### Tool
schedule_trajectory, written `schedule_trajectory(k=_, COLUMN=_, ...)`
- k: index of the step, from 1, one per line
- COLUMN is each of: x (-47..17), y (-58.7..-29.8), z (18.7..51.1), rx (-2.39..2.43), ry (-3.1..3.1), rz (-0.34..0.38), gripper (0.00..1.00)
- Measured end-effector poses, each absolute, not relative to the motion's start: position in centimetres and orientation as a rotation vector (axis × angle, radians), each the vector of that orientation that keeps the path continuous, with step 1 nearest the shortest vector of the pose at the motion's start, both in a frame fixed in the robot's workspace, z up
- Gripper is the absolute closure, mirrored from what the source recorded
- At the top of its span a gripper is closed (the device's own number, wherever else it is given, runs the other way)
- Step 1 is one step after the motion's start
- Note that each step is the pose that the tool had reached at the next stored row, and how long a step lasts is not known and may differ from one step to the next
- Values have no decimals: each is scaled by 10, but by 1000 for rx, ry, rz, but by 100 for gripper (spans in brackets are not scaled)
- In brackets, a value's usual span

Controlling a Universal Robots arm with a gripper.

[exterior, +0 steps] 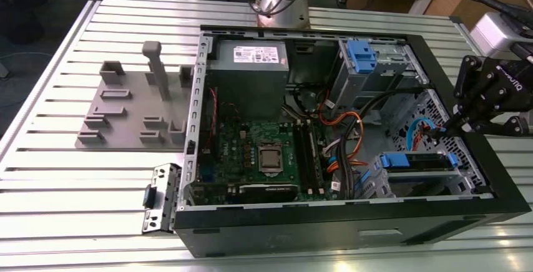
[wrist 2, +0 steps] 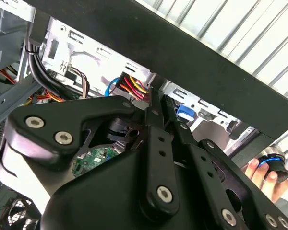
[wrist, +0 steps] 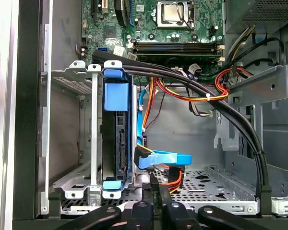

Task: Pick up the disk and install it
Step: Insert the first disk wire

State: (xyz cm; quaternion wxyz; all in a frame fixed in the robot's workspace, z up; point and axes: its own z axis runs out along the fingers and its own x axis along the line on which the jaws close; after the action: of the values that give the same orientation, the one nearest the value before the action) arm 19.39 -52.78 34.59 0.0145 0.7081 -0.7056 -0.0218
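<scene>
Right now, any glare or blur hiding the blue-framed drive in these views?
Exterior view: glare streaks on the slatted metal table; the blue-framed disk reads clearly. First wrist view: disk evenly lit, sharp. Second wrist view: the black gripper looms close, blocking the case.

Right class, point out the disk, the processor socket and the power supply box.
disk [wrist: 116, 143], first wrist view, its edge inside the blue frame.
processor socket [exterior: 271, 158], exterior view, its metal lid.
power supply box [exterior: 247, 85], exterior view, its grey side.

an open black computer tower case [exterior: 350, 231] lies on its side on the ribbed silver metal bench [exterior: 75, 203]. inside it sit a green motherboard [exterior: 258, 153], a big grey metal box with a white sticker [exterior: 248, 75] and bundled orange and black cables [wrist: 192, 91]. a flat grey plastic fixture plate with upright blocks [exterior: 125, 113] rests on the bench at the exterior view's left, just beside the case.
</scene>
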Motion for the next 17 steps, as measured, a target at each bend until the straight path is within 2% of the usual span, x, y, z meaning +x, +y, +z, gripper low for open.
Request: schedule_trajectory(k=17, x=176, y=-555, z=342, rx=2213, ry=-2187, rz=-67, gripper=83)
